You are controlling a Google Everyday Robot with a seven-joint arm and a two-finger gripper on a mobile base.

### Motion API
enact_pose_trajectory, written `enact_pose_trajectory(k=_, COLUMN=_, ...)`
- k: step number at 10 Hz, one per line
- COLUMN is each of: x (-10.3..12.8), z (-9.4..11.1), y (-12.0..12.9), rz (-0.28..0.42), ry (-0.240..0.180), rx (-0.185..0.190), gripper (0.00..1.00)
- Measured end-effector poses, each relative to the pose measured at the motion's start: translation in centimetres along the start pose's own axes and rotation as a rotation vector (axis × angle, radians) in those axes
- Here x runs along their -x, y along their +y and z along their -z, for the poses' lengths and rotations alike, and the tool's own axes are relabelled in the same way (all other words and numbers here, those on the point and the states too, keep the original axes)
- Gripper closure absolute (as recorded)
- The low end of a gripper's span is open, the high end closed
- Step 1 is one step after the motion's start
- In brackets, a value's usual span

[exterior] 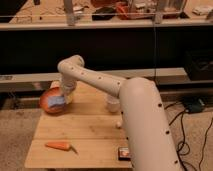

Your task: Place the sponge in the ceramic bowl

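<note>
Tabletop (90, 127): sponge (56, 100) at jaws, over ceramic bowl (45, 105)
</note>
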Motion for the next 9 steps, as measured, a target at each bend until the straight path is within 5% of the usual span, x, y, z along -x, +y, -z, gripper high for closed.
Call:
enact_pose_trajectory(k=7, x=0.0, z=0.1, y=-1.3, rz=0.018, ry=-0.003, rx=0.000, gripper=0.99)
enact_pose_trajectory(k=9, x=0.6, z=0.1, y=-1.8, rz=0.032, ry=-0.008, rx=0.003, gripper=0.82)
